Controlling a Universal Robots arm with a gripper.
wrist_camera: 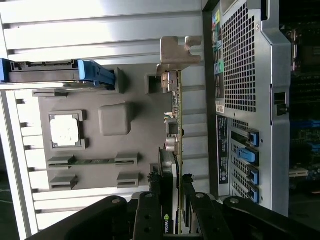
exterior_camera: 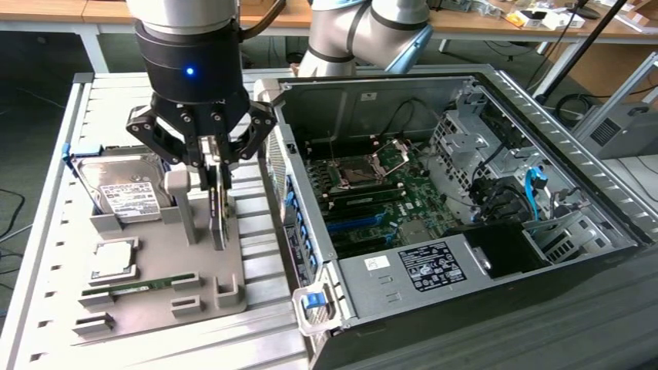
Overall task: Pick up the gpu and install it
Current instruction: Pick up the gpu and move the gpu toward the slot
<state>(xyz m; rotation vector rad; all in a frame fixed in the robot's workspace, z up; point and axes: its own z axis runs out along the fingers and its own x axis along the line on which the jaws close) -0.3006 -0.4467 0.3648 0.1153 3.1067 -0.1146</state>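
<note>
Tray (exterior_camera: 154,262) lower left, parts fixture | my claw (exterior_camera: 216,166) above it, clamped on the gpu (exterior_camera: 219,216) | card edge-on, long axis dropping straight down from my fingers toward tray | open case (exterior_camera: 575,154) just right, lol close

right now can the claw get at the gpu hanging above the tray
Looks like yes: the claw sits straight over the gpu, closed on the card's upper edge from both sides where it hangs above the grey tray. Nothing lies between them.
</note>
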